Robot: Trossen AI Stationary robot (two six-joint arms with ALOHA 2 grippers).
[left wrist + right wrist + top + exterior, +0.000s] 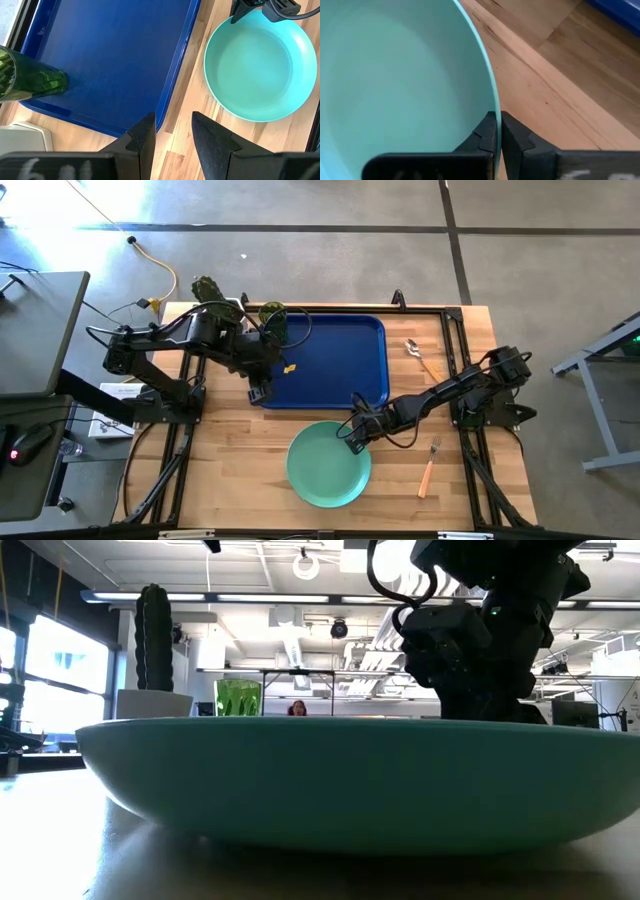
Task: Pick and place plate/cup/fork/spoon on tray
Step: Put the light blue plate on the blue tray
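OK, right gripper [496,131] has its fingers pinched on the rim of the mint-green plate [328,465], at the edge nearest the tray [330,360]. The right wrist view shows the rim sandwiched between the two pads, one inside the plate, one outside. Plate sits flat on the worktop [250,470], just beside the tray's near edge, not on it yet.

Left gripper [172,132] hovers over the tray's left near corner with fingers spread, holding nothing. The cup [274,321] already stands in the tray's far left corner. A cactus in a white pot [212,292] is on the worktop just beyond that corner. Spoon [420,355] lies on the worktop right of the tray, fork [430,465] nearer the front, right of the plate; both well apart from the grippers.

Risks from here, as I read it:
- Grip is a thin bite on one edge of a wide plate. On lift the plate will likely droop from that point and could twist or slip out of the fingers.
- The tray has a raised rim. If the lift is too low, the hanging far side of the plate could catch it and shove the tray or get knocked loose.
- Left arm is parked over the tray; the incoming plate could clip it if it stays there.
- Placing too far left could bump the cup.
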